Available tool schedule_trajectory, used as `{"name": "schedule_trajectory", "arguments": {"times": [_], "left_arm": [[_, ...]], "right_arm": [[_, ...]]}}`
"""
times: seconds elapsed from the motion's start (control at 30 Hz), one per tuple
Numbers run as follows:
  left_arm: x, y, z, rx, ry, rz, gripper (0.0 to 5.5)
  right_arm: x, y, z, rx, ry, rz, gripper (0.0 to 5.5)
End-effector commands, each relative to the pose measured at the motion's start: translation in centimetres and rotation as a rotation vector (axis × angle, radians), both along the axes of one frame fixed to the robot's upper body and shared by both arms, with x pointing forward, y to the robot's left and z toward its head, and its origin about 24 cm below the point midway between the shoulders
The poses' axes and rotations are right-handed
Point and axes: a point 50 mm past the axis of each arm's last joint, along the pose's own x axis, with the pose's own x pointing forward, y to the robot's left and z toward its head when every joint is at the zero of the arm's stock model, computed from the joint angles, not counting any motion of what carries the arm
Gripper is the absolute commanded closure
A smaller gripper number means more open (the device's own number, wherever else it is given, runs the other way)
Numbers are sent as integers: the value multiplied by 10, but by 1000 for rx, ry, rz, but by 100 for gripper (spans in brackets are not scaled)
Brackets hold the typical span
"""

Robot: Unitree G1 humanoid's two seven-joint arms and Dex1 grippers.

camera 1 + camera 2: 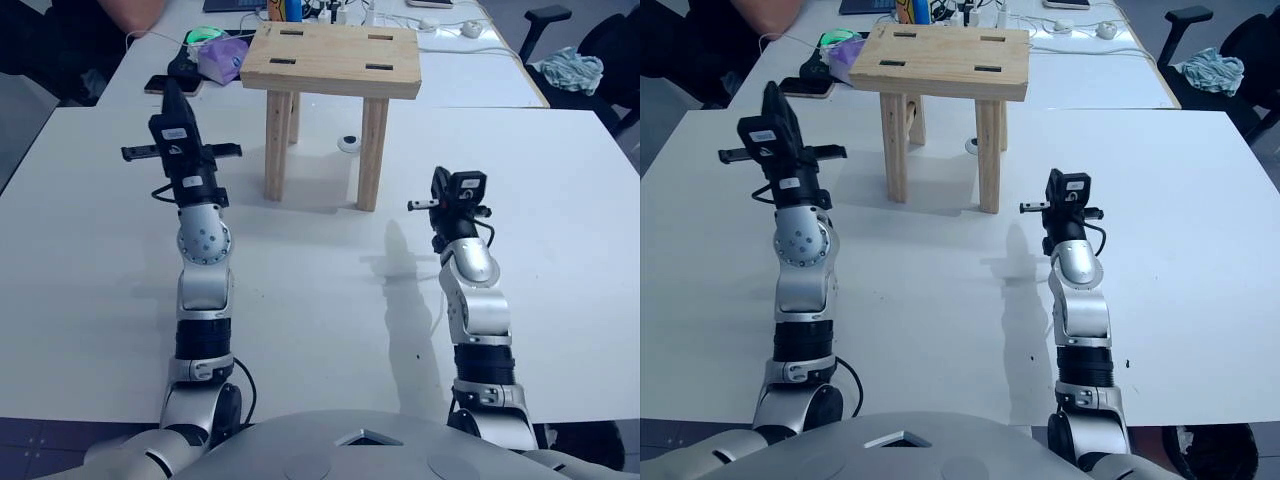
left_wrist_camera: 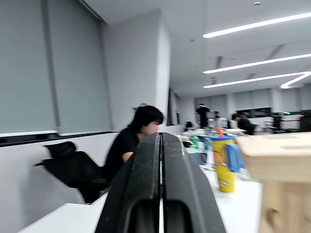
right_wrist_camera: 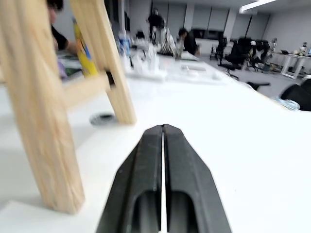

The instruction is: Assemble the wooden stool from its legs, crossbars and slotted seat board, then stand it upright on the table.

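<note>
Stool (image 1: 330,60) upright on white table (image 1: 560,250); cluttered desk (image 1: 480,75) behind.

We see bright, even light from ceiling strips (image 2: 257,63); the stool (image 1: 330,60) casts a soft, pale shadow on the white surface (image 1: 560,250). Both wrist views look blurred to us, the near stool leg (image 3: 39,121) smeared.

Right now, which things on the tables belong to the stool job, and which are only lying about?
Job: wooden stool, assembled, upright; left gripper and right gripper, both shut, empty.
Lying about: small round disc near the stool; purple pouch; yellow bottle; teal cloth.
</note>
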Motion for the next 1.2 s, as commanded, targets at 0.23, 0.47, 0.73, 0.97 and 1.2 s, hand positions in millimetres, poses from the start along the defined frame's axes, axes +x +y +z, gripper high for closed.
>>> {"name": "schedule_trajectory", "arguments": {"times": [0.23,0.47,0.73,0.97,1.2], "left_arm": [[4,-7,-10,60,72,-85,547],[4,-11,-16,29,95,-140,547],[4,-17,-20,13,109,-185,547],[6,-20,-20,-4,123,-214,547],[6,-22,-21,4,126,-230,547]], "right_arm": [[17,16,12,45,-69,42,550],[19,27,6,76,-43,88,550],[20,31,6,75,-49,103,550],[23,35,8,82,-52,108,550],[29,38,13,90,-63,113,550]]}}
